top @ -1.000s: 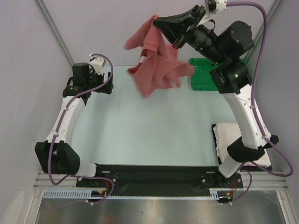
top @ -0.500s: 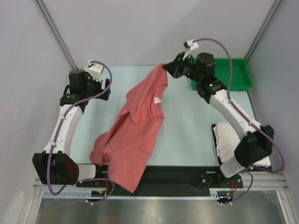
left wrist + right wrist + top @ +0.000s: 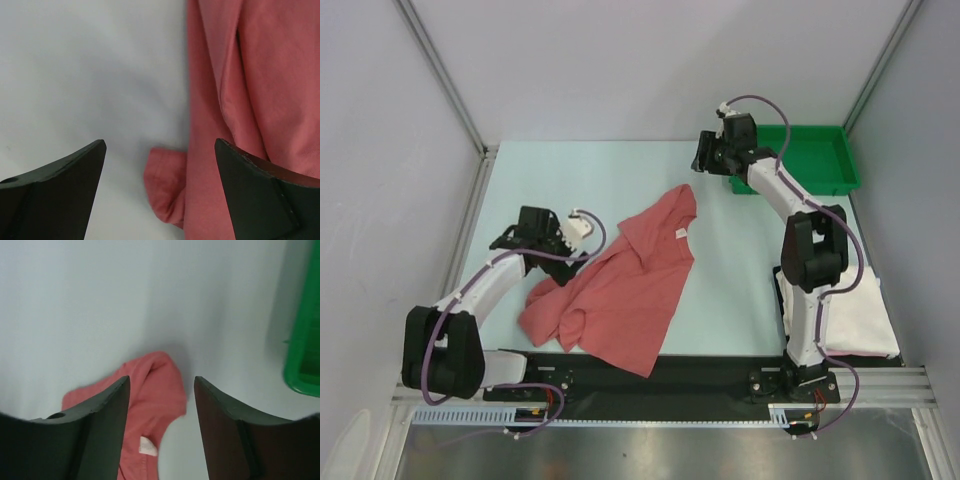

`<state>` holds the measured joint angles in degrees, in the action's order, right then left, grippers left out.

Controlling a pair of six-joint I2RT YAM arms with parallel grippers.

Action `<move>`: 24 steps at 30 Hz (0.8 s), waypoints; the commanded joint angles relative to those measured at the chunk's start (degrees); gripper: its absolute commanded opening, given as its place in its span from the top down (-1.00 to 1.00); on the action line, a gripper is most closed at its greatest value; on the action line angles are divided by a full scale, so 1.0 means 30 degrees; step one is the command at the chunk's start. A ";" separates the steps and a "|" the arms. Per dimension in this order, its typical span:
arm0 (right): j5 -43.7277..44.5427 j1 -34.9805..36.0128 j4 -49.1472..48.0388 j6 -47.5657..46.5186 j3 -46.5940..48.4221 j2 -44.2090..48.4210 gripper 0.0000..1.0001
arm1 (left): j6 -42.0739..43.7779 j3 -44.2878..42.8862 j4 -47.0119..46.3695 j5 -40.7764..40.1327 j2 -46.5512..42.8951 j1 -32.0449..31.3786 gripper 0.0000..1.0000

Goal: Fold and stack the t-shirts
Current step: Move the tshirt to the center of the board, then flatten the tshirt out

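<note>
Both left gripper and right gripper gape, seemingly empty, near the rumpled salmon-red t-shirt.

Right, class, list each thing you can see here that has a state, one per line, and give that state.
salmon-red t-shirt: unfolded, lying rumpled on the table, held by neither claw.
white t-shirt: folded, flat at the table's near right edge.
green tray: empty as far as visible.
left claw: open, over the salmon-red t-shirt's edge.
right claw: open, holding nothing.
</note>
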<state>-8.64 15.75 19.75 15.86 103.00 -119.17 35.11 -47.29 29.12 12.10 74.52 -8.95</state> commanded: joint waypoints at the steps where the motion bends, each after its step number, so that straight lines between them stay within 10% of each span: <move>1: 0.2850 0.0577 0.3633 -0.1005 -0.0134 0.2449 -0.33 | 0.3234 0.2073 -0.0566 -0.1101 -0.1021 -0.0678 -0.93; 5: 0.5136 0.2189 0.5455 -0.0922 -0.4112 0.5145 -0.61 | 0.3007 0.2608 -0.0743 -0.0257 -0.1373 -0.0795 -0.93; 14: 0.1976 0.5706 0.5254 0.1392 -0.9195 0.5714 -0.57 | -0.3264 -0.0175 -0.2880 0.3465 0.0822 -0.1615 -0.81; 24: 0.0654 0.6176 0.3759 0.1864 -1.0165 0.3604 0.01 | -0.2448 0.0967 -0.4552 0.1563 0.1936 -0.2671 -0.44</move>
<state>-5.32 34.02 33.54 20.80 71.68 -107.55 27.44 -45.10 18.06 16.86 79.81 -16.69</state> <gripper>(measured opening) 0.583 0.734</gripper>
